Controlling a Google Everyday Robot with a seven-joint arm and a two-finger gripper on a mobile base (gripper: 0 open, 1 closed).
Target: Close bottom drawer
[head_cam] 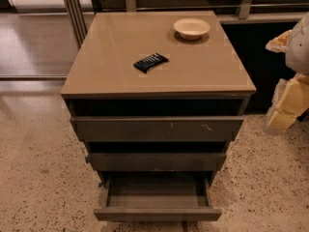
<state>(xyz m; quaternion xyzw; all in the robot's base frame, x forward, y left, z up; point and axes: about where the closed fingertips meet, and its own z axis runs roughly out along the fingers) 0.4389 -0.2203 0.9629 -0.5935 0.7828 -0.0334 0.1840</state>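
Observation:
The bottom drawer is the lowest and narrowest of three dark grey-brown drawers in a tan-topped cabinet. It is pulled far out, and its shallow grey box looks empty inside. The middle drawer and the wide top drawer, which has white scratch marks, stick out a little. My gripper, white and pale yellow, hangs at the right edge of the view. It is beside the cabinet's right side, well above and to the right of the bottom drawer, and touches nothing.
A cream bowl and a black flat packet lie on the cabinet top. Speckled floor surrounds the cabinet. Metal posts stand at the back left and a dark counter at the back right.

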